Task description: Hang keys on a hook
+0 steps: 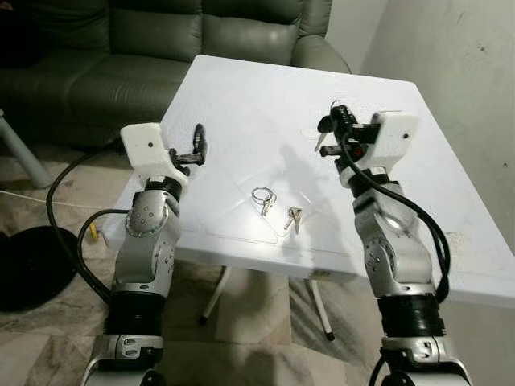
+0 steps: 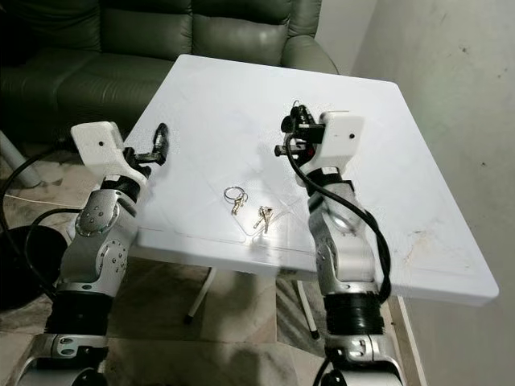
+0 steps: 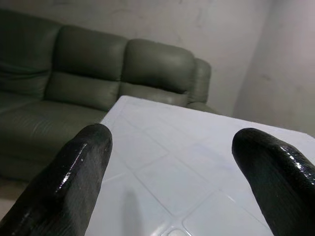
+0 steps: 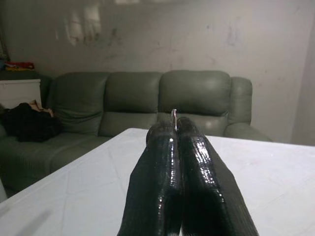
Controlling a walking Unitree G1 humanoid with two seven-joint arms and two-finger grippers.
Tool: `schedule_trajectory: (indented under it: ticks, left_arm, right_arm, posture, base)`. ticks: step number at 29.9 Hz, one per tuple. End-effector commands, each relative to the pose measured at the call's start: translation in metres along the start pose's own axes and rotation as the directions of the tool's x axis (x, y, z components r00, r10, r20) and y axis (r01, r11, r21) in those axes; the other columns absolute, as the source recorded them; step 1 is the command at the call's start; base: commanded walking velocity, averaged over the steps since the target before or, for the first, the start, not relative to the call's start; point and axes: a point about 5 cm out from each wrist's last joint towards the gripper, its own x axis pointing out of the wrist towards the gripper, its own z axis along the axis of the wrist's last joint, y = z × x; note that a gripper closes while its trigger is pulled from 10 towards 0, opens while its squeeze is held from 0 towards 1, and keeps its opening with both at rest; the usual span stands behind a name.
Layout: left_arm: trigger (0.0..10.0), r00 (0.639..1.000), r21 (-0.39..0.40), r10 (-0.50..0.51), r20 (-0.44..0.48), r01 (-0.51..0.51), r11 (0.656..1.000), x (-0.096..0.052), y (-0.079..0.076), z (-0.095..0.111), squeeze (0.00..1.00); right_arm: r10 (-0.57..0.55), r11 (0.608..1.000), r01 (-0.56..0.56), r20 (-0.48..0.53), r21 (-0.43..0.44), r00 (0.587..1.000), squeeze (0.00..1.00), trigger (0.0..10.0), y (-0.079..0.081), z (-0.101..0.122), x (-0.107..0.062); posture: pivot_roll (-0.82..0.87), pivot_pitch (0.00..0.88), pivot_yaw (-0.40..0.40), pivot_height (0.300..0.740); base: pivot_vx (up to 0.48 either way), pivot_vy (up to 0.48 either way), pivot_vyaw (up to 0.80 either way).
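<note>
1. A bunch of keys (image 1: 323, 129) is pinched in the right gripper (image 1: 336, 121), whose fingers are pressed together on it above the white table (image 1: 241, 96). A sliver of metal pokes out past the fingertips (image 4: 173, 129), likely a firm hold for carrying.
2. Two more key sets (image 1: 264, 198) and (image 1: 293, 217) lie on the table, below and between both grippers.
3. The left gripper (image 1: 198, 143) hovers with fingers spread wide, holding nothing.
4. A green sofa (image 1: 121, 48) stands beyond the fingers.
</note>
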Motion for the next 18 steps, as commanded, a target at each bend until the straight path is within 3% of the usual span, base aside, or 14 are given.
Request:
schedule_trajectory:
  ticks: [1, 11, 18]
  left_arm:
    - [10.0, 0.999, -0.003, -0.036, 0.012, 0.036, 0.999, -0.005, -0.001, 0.002, 0.0]
    - [10.0, 0.997, -0.037, -0.071, -0.004, 0.071, 0.997, -0.024, 0.0, -0.002, 0.0]
    - [10.0, 0.998, -0.102, -0.056, -0.018, 0.054, 0.993, -0.045, 0.006, -0.006, 0.0]
  right_arm:
    - [0.009, 1.0, -0.008, 0.029, -0.028, 1.0, 0.0, 10.0, -0.003, 0.006, -0.006]
    - [-0.013, 0.998, 0.014, 0.022, -0.068, 1.0, 0.0, 10.0, -0.006, 0.003, -0.023]
    - [-0.018, 0.996, 0.018, -0.001, -0.086, 1.0, 0.0, 10.0, -0.007, -0.001, -0.044]
  posture:
    - [0.0, 0.0, -0.075, 0.74]
    - [-0.01, 0.0, -0.067, 0.74]
    - [-0.02, 0.0, -0.059, 0.74]
  base:
    - [0.0, 0.0, 0.0]
    - [0.0, 0.0, 0.0]
    - [0.0, 0.0, 0.0]
